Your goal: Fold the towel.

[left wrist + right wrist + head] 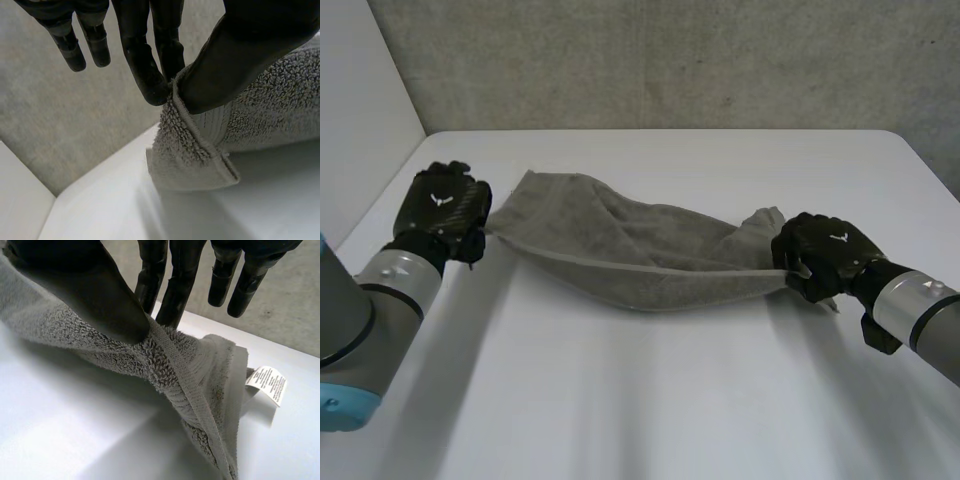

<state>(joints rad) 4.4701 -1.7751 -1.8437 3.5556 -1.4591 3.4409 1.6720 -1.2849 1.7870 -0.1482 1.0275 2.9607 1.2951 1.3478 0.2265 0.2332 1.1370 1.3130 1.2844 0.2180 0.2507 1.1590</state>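
Across the middle of the table [640,420]: the towel [630,250], strung out between the two hands, long axis side to side, bunched and sagging onto the table midway. At its left end the left hand [445,205], thumb pressed against fingers [145,75], a hemmed corner pinched between them; the outer fingers straight, off the cloth. At the other end the right hand [825,255], same pinch, thumb over fingers [175,300], near the label [267,385]. Hands well apart, backs up, roughly level. Judgement: the fold turns on carrying the near long edge across that axis to the far one.
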